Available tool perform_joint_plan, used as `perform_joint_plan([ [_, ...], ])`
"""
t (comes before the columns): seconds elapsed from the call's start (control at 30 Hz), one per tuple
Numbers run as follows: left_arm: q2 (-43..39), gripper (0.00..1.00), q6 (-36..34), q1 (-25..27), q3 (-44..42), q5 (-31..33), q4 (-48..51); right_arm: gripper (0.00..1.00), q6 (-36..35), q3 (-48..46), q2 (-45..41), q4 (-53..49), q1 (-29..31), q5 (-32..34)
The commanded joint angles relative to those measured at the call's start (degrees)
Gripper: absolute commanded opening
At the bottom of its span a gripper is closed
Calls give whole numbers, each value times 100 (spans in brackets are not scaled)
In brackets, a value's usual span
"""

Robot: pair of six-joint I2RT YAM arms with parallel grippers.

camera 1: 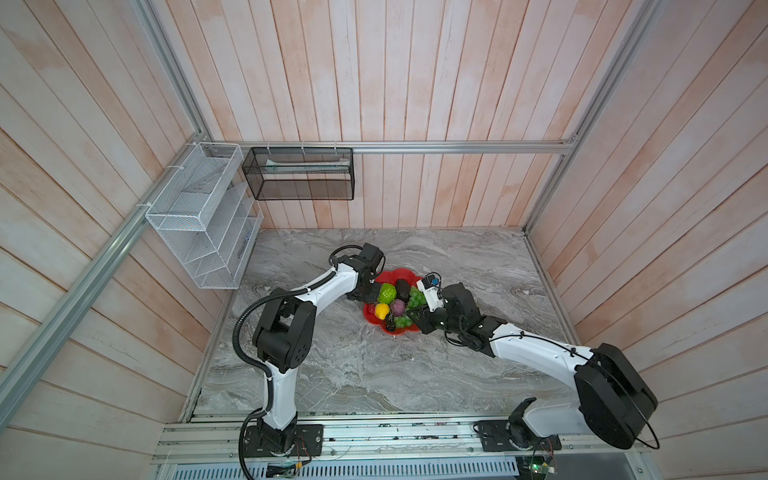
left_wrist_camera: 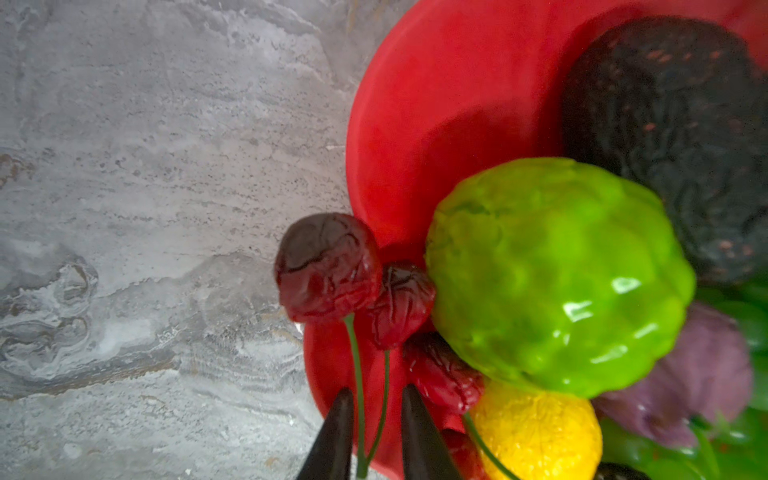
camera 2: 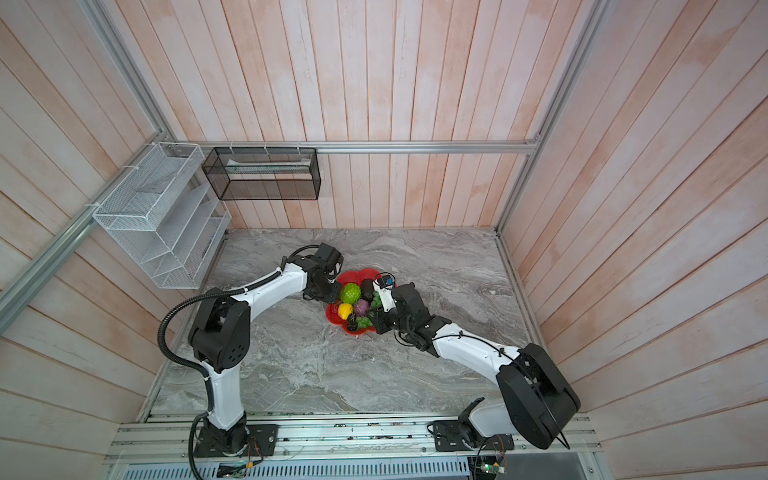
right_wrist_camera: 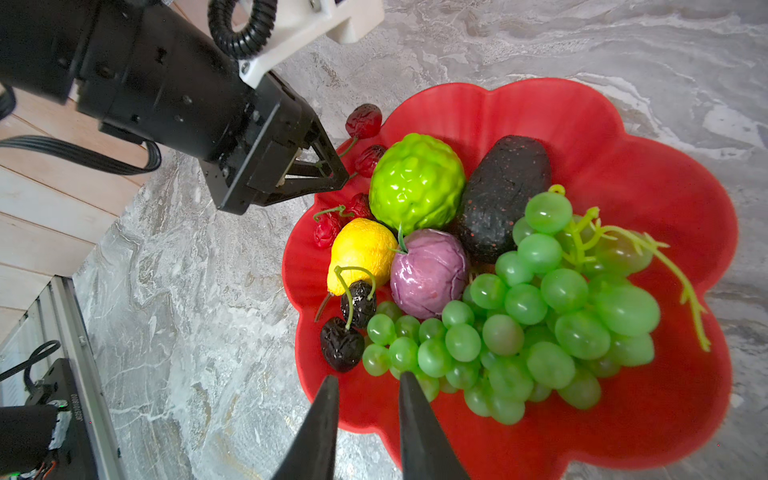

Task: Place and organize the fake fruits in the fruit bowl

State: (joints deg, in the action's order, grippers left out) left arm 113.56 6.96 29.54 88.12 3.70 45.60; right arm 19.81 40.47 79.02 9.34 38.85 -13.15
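The red fruit bowl holds a bumpy lime-green ball, a dark avocado, a lemon, a purple fruit, green grapes, black berries and a red cherry pair. Another cherry pair lies at the bowl's left rim, with one cherry over the edge. Its green stems run loosely between the parted fingers of my left gripper, which is open. Over the near rim my right gripper is open and holds nothing.
The bowl sits mid-table on grey marble. A white wire rack and a black mesh basket hang on the back-left walls. Wooden walls close in three sides.
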Motion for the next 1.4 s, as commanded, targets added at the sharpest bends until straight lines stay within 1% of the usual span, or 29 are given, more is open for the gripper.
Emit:
perform_joint_plan([
  [0.0, -410, 24, -142, 26, -159, 184, -4, 26, 33, 23, -1, -65, -18, -4],
  [0.03, -475, 25, -154, 18, -193, 183, -25, 26, 33, 23, -7, -66, -18, 1],
  [0.07, -528, 27, -168, 19, -215, 162, -41, 26, 46, 23, -1, -58, -18, -4],
  [0.23, -692, 44, -120, 9, -235, 111, -55, 26, 58, 49, -1, -61, -18, -33],
  [0.27, -723, 46, -111, 8, -248, 73, -79, 26, 58, 41, -10, -56, -18, -30],
  [0.3, -744, 46, -103, 6, -255, 46, -101, 26, 62, 40, -17, -56, -16, -30],
  [0.43, -831, 46, 1, -57, -312, -48, -351, 27, 61, 31, -10, -58, -18, -17],
  [0.6, -770, 36, 188, -247, -350, -372, -828, 26, 61, 40, -1, -56, -18, -30],
  [0.7, -737, 36, 363, -427, -429, -719, -1134, 26, 54, 34, -18, -85, -18, -8],
  [0.8, -714, 36, 460, -531, -506, -855, -1387, 26, 53, -3, -27, -65, -18, 23],
  [0.97, -498, 36, 599, -589, -454, -1082, -1623, 26, 67, 30, 17, -60, -18, -16],
  [1.07, -428, 36, 737, -633, -514, -1388, -1851, 26, 59, 58, 17, -82, -13, -16],
  [1.23, -298, 35, 887, -701, -573, -1701, -2052, 26, 47, 38, -22, -112, -18, 5],
  [1.37, -326, 34, 973, -779, -731, -1795, -2232, 26, 63, -12, -61, -107, -17, 5],
])
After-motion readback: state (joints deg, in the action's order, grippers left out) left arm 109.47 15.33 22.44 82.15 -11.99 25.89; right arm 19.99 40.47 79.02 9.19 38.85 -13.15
